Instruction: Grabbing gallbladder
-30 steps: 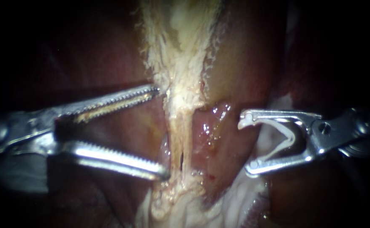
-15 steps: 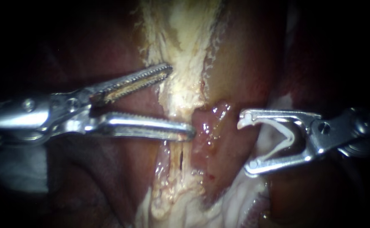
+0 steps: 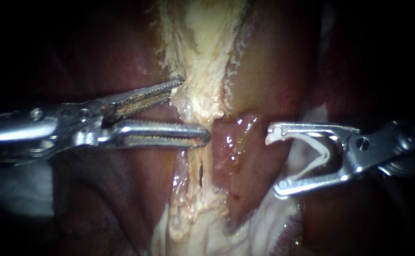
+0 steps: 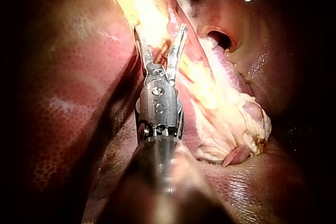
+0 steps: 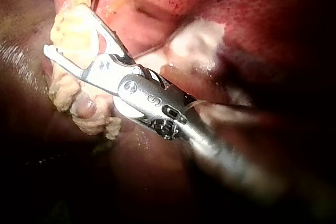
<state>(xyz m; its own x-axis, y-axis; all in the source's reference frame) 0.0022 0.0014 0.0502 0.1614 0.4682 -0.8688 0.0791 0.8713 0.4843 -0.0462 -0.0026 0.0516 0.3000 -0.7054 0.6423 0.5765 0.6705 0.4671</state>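
Liver (image 4: 58, 114) formed the dark-red field. The gallbladder (image 3: 269, 80), as I read it, was the tan body at mid-field. A frayed pale band (image 3: 202, 61) ran down its edge. My left tool (image 3: 194, 110) came in with its toothed jaws apart, released and holding nothing. The upper tip touched the band's margin and the lower jaw lay across the band, so the margin sat between them unclamped. My right tool (image 3: 274, 164) stood apart, beyond the wet pink tissue (image 3: 236, 142), its jaws spread yet grasping a white clip (image 3: 327, 152) seated between them. By my judgement the step in hand was closing on the gallbladder's edge, with the grasp not yet made. The next move called for a slightly deeper bite, then a gentle clench, since frayed tissue held shallowly would probably tear.
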